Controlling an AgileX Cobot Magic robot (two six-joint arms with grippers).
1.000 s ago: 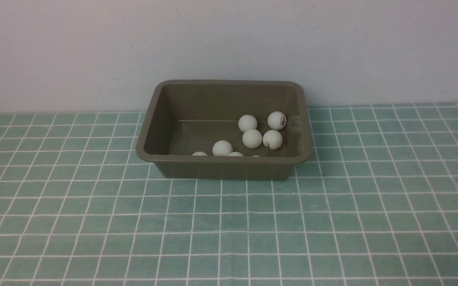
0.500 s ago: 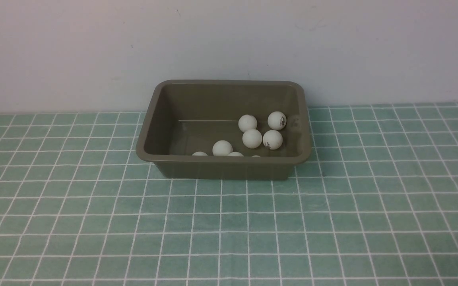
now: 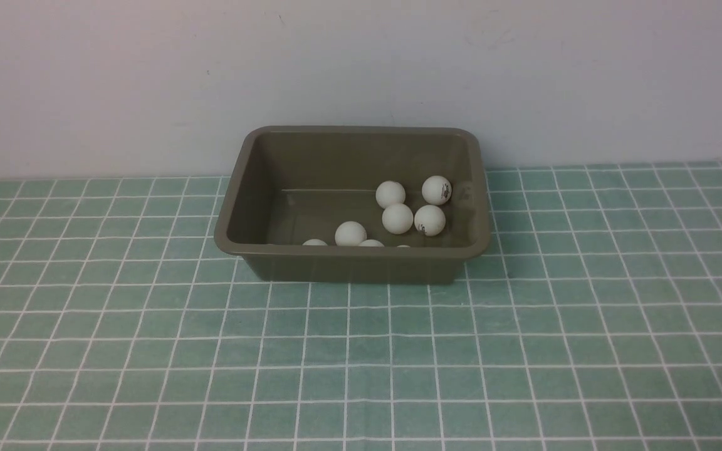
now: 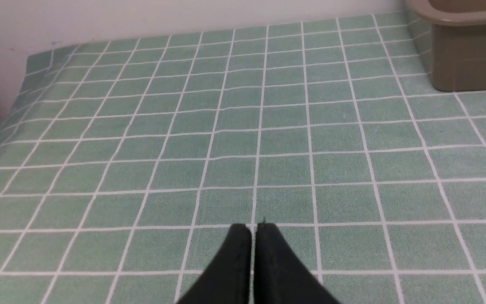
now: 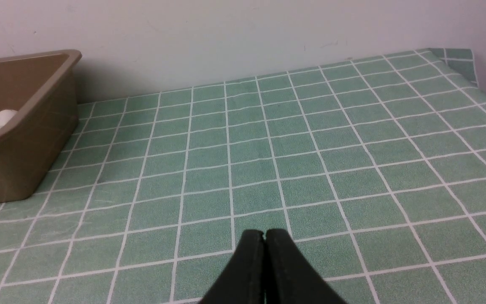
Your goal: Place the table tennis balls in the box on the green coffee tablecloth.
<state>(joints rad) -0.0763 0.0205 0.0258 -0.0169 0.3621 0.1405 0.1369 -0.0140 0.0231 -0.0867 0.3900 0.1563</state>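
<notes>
Left gripper (image 4: 253,228) sits low over the green coffee tablecloth (image 3: 361,351), black fingers (image 4: 236,261) pressed together, nothing between them; it is off to the left of the box, whose corner only just shows in the left wrist view. Neither arm appears in the front view. The cloth covers the whole table surface, teal squares with thin white grid lines, running up to a plain pale wall (image 3: 361,62) at the back. The box (image 3: 351,263), olive-brown tub with rounded corners and flared rim, stands upright on the cloth at centre, close to the wall. The table tennis balls (image 3: 397,218) are all inside the box, none on the cloth. Four sit clustered toward the right side of the floor: one (image 3: 390,194) and one with a dark logo (image 3: 437,190) behind, two more in front, the rightmost (image 3: 429,220) also printed. One ball (image 3: 350,233) lies nearer the front wall at centre, and three more only peek over the front rim, partly hidden, so the full count cannot be confirmed. Right gripper (image 5: 265,233) hovers over bare cloth to the right of the box, well apart from it, fingers (image 5: 283,261) closed against each other, holding nothing.
</notes>
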